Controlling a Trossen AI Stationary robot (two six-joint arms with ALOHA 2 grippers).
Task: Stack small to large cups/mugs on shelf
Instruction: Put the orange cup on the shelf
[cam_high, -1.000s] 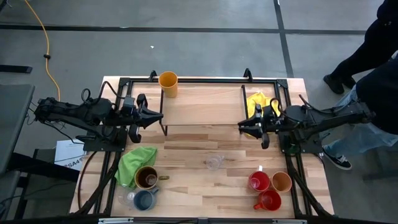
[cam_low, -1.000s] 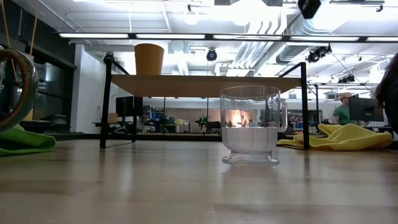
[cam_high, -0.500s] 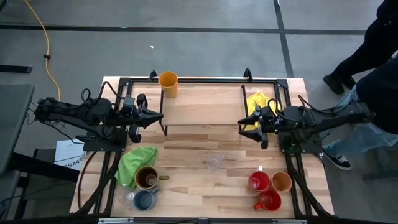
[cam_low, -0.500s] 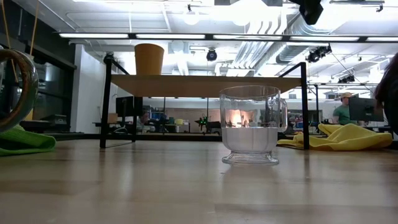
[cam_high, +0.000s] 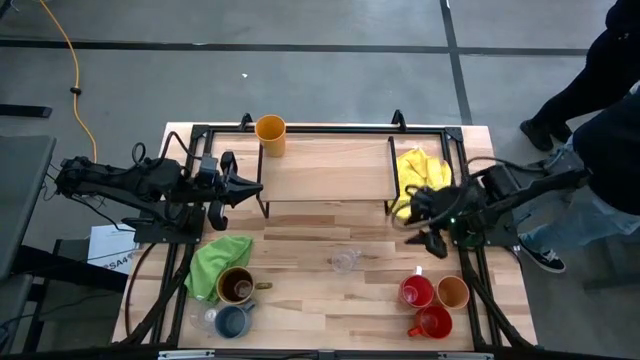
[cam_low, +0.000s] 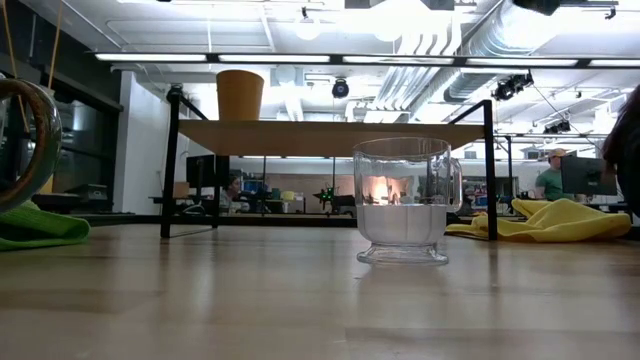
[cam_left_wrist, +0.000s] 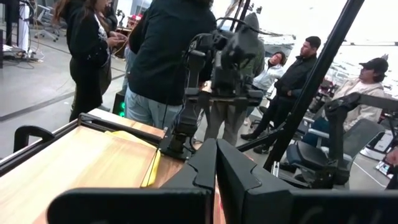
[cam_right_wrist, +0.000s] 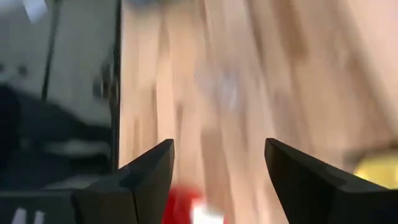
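A yellow-orange cup (cam_high: 270, 133) stands on the far left corner of the shelf (cam_high: 325, 170), and shows in the low view too (cam_low: 240, 95). A clear glass (cam_high: 344, 262) stands upright on the table in front of the shelf (cam_low: 405, 200). Two red mugs (cam_high: 416, 291) (cam_high: 432, 322) and a tan cup (cam_high: 453, 291) sit near right. A brown mug (cam_high: 236, 286) and a blue-grey mug (cam_high: 232, 321) sit near left. My left gripper (cam_high: 250, 188) hovers shut at the shelf's left end. My right gripper (cam_high: 420, 232) hangs open and tipped downward off the shelf's right front corner, holding nothing (cam_right_wrist: 217, 155).
A green cloth (cam_high: 218, 262) lies by the brown mug. A yellow cloth (cam_high: 415, 168) lies at the shelf's right end. Black frame rails run along the table's sides. Several people stand beyond the table (cam_left_wrist: 168, 56), and one stands at the right (cam_high: 610, 120).
My right gripper has tipped from level to pointing down at the table. It has swung a little toward the near edge, away from the yellow cloth, and its fingers have opened wider. The cups and the left arm have kept still.
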